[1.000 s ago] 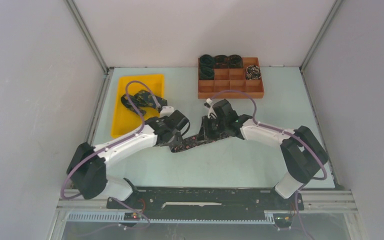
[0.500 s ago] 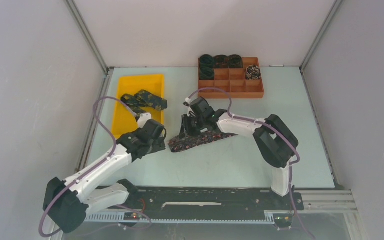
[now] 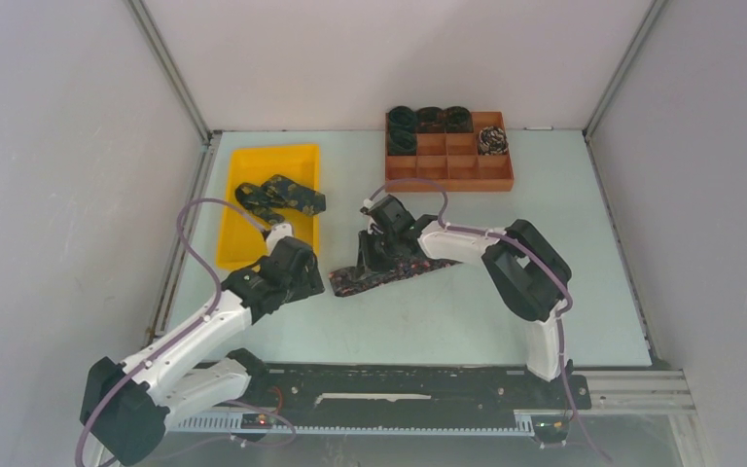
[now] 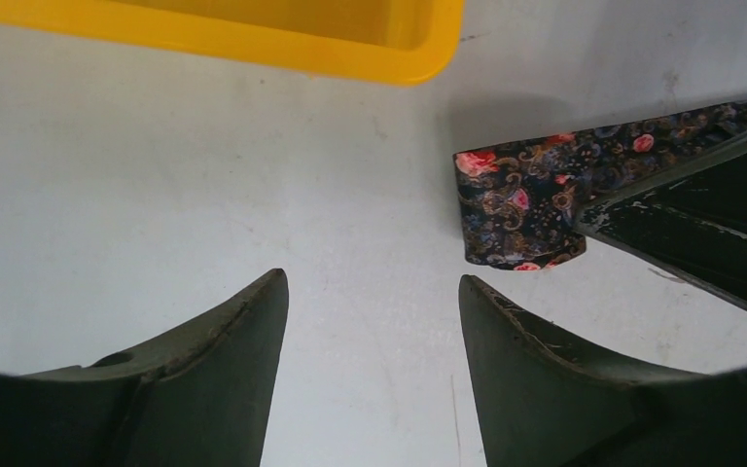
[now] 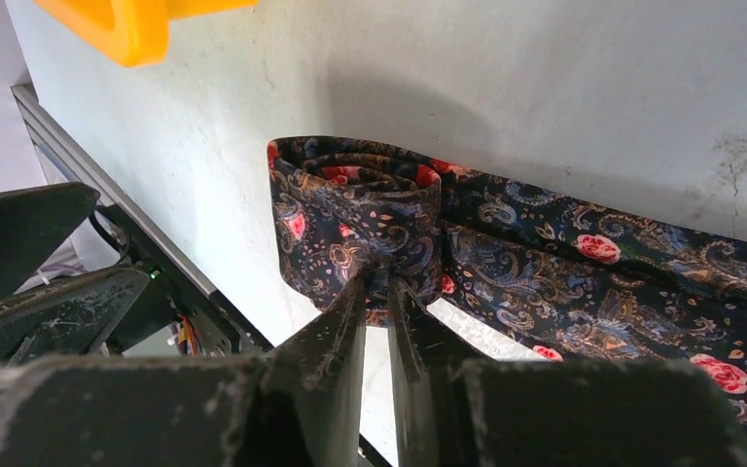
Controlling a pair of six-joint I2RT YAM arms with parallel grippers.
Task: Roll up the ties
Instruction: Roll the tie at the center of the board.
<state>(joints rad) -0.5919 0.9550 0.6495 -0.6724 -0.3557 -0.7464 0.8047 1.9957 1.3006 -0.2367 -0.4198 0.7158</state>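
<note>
Pinching the partly rolled end of the floral tie (image 5: 350, 209), the right gripper (image 5: 377, 284) has its fingers nearly closed on the fabric near the middle of the tabletop (image 3: 467, 311); the left gripper (image 4: 372, 284) hangs wide open and empty just beside the tie, near the yellow tray (image 3: 238, 248) at the left edge

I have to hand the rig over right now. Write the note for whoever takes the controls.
Left gripper: open, empty, over the table beside the floral tie's end.
Right gripper: shut on the floral tie, where a small roll is started.
Done: five rolled ties in the orange box.
Left: finish this roll and box it; loose ties wait in the yellow tray.
</note>
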